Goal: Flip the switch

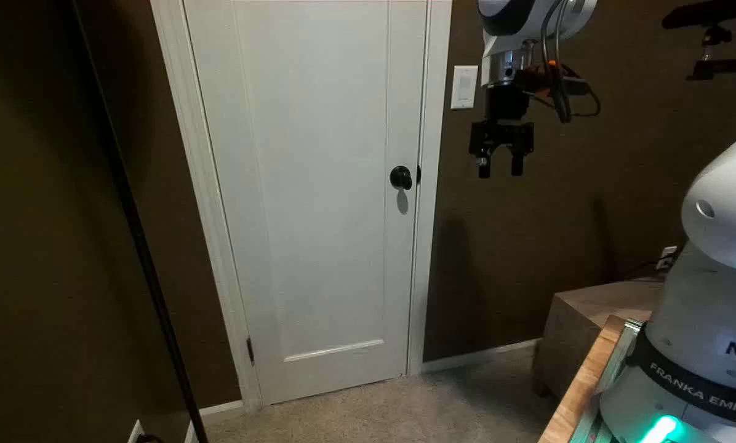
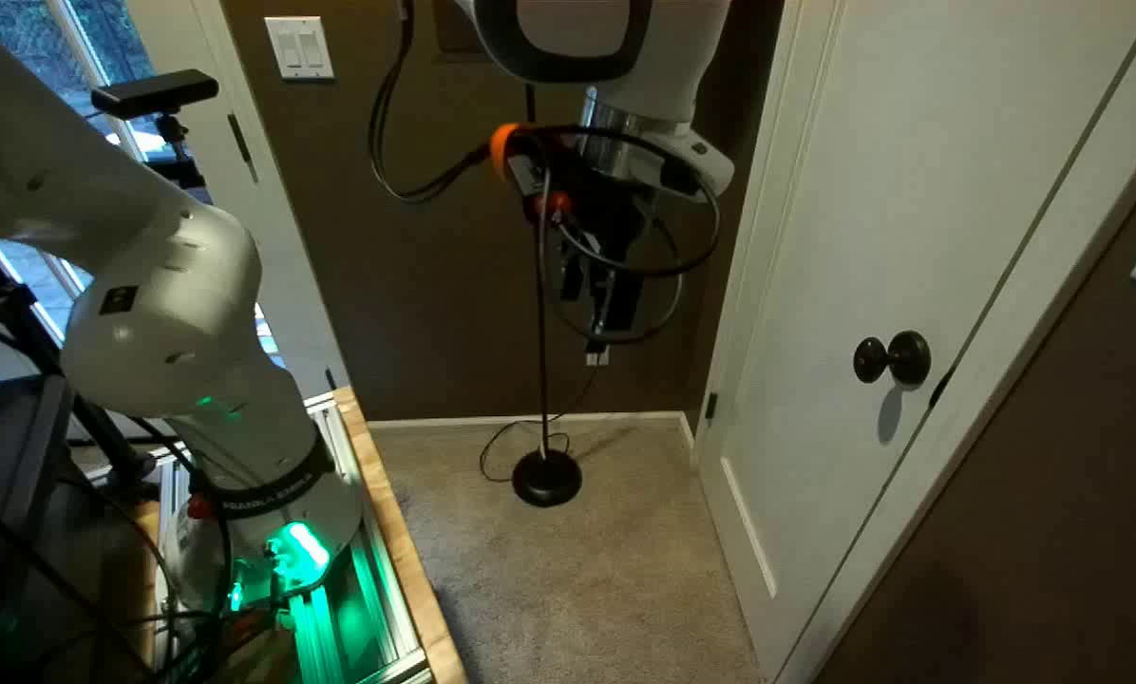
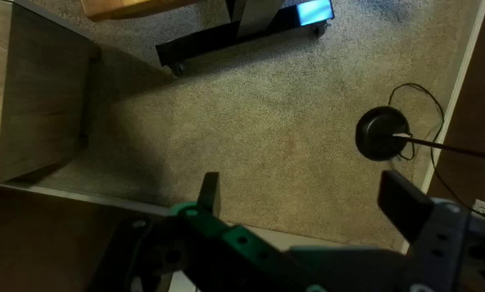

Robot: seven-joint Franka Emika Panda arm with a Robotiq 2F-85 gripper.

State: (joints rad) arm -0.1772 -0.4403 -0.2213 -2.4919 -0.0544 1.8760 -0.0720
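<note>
One gripper (image 1: 501, 171) is pointing down, spread and empty; switch (image 1: 464, 87) is sitting on the wall (image 1: 626, 160) beside the door (image 1: 319, 184). Reaching in at that angle, it'd probably be bumping wall instead.

A black band (image 1: 694, 385) around the rounded white robot base (image 1: 700, 307) reads "FRANKA EMIKA"; above, at the view's edge, "ML".
</note>
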